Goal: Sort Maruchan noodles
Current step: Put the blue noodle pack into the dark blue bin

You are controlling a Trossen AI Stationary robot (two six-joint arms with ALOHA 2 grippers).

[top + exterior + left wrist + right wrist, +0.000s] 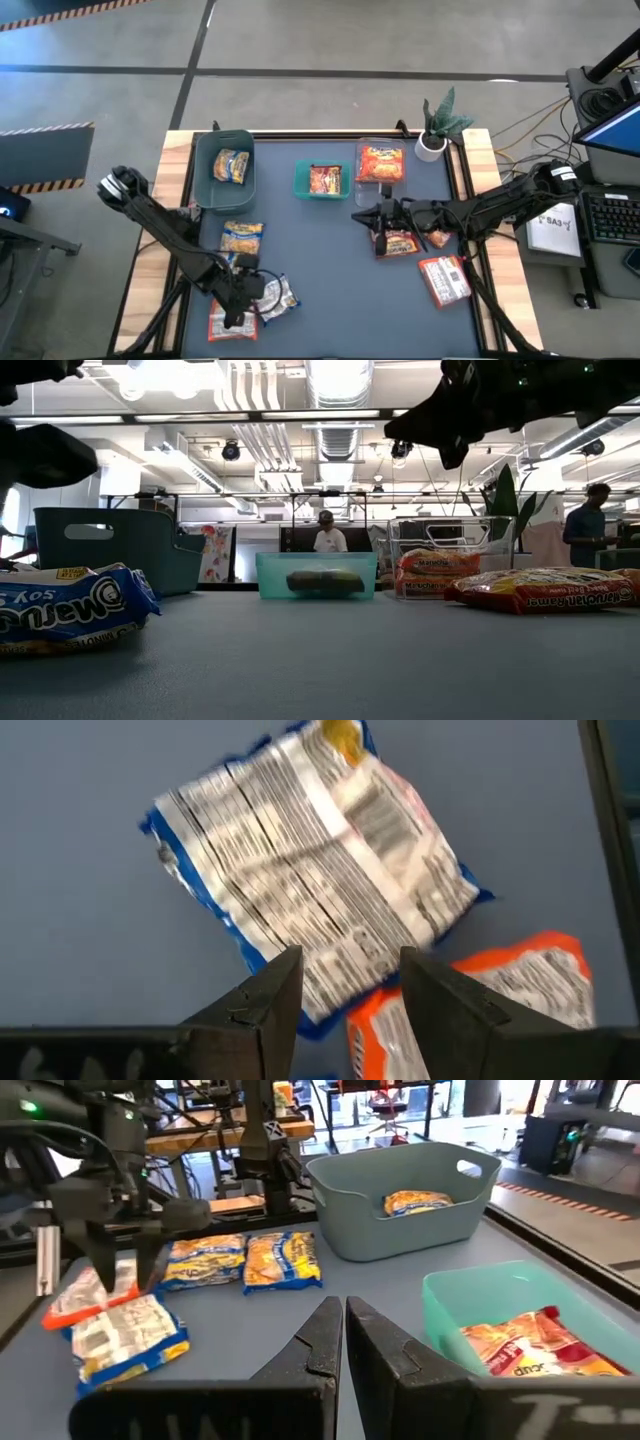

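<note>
**Left claw lines up on the blue-edged packet**

The left claw [343, 982] hovers spread, holding nothing, over a face-down blue-edged white plastic noodle packet [315, 880] overlapping an orange packet [520, 982] on the table. Descend straight and pinch only the top one. The right claw [343, 1335], pressed together, waits mid-table.

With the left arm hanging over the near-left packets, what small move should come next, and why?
Probably lower the left tool straight down and close on the blue-edged packet. Its fingers stand open just above that packet's near edge, which overlaps an orange packet, so a careful descent should take only the upper one. The right tool waits shut.
</note>
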